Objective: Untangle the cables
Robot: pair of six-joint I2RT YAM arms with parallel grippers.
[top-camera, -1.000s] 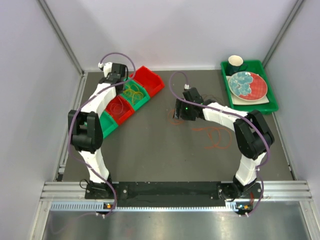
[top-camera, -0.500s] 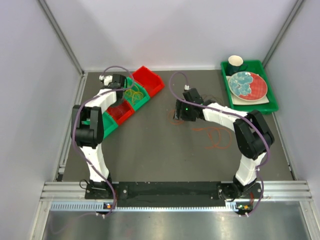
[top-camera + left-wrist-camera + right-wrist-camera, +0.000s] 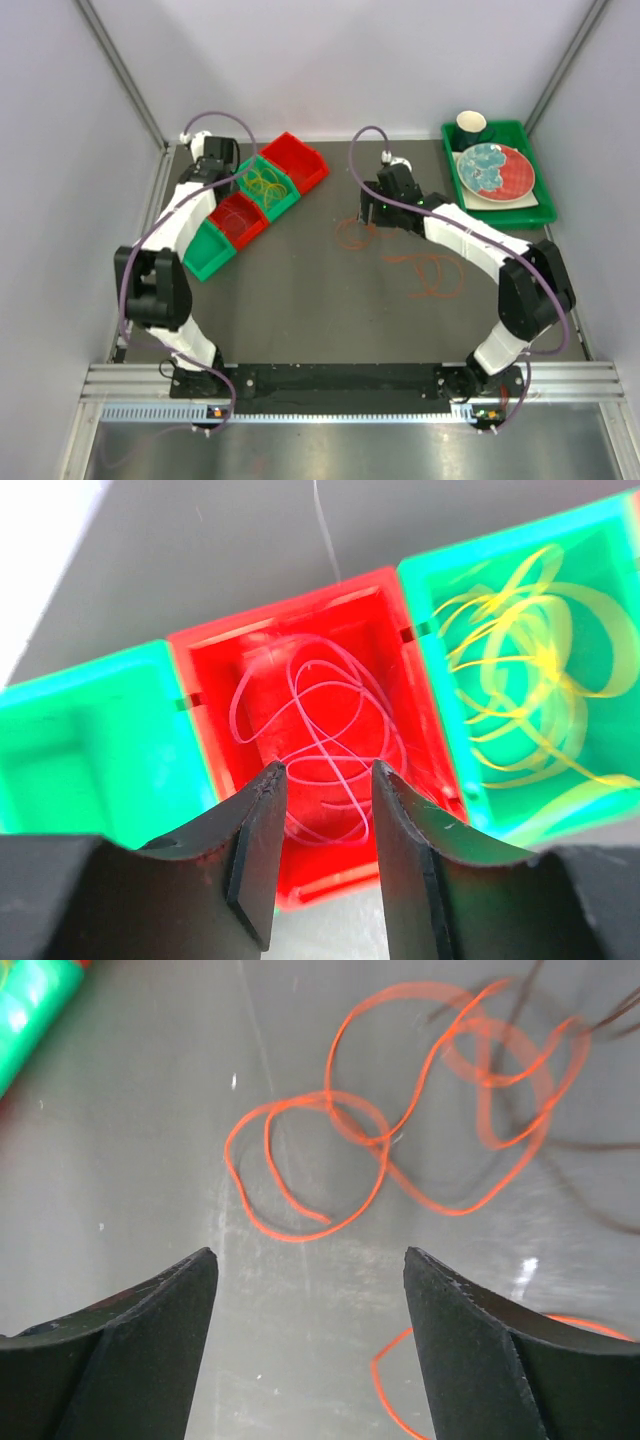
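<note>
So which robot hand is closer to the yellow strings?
Left. The left gripper hangs over the red bin right beside the yellow cables; the right gripper is across the table, above an orange cable.

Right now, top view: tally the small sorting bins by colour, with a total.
Green bins: 2
Red bins: 2
Total: 4

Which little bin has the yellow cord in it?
The green bin second from the row's far end holds the yellow cord; the other green bin looks empty.
</note>
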